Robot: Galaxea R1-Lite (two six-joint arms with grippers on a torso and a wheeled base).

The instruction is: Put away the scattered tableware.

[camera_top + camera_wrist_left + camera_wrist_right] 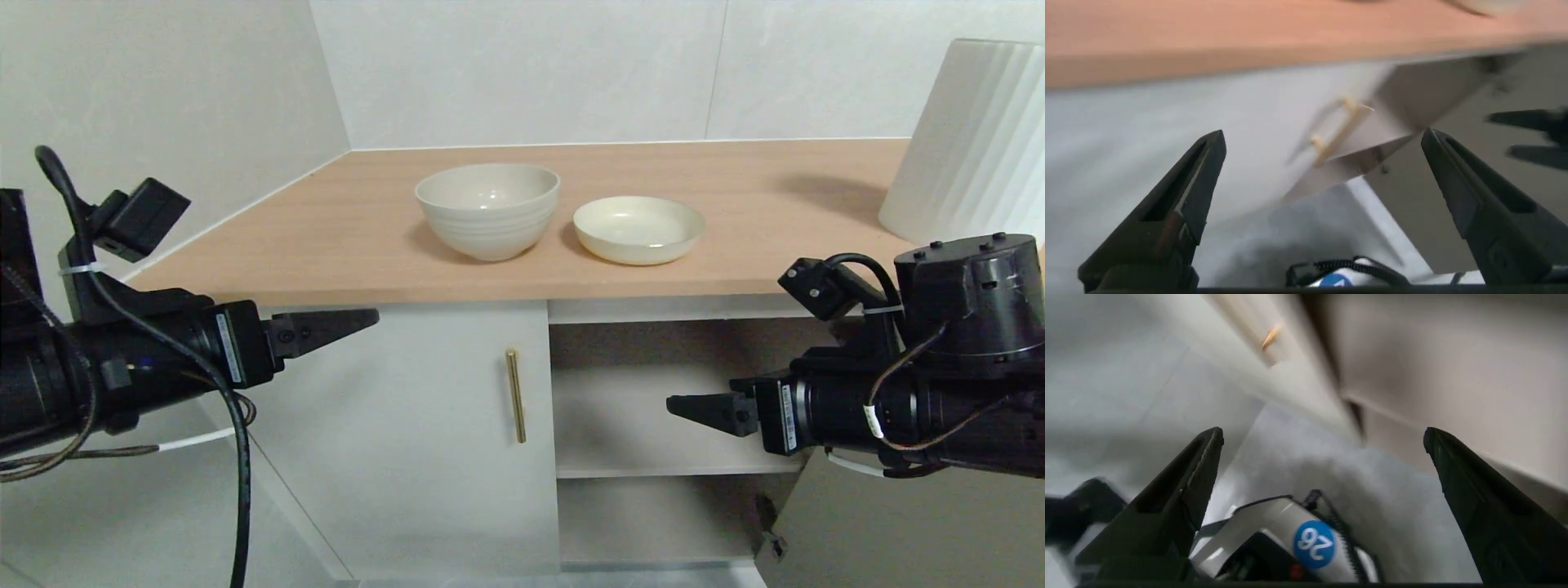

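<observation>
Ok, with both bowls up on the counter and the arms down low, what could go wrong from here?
The deep bowl and shallow bowl sit close together, so a gripper taking one could knock the other.
Both stand fairly near the counter front edge; a nudge might send one off.
The right gripper hangs close to the open cabinet door, which that arm could bump.

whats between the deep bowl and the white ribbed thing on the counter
A shallow cream dish, right beside the deep bowl, then bare countertop to the white ribbed thing, seen in the head view.
</observation>
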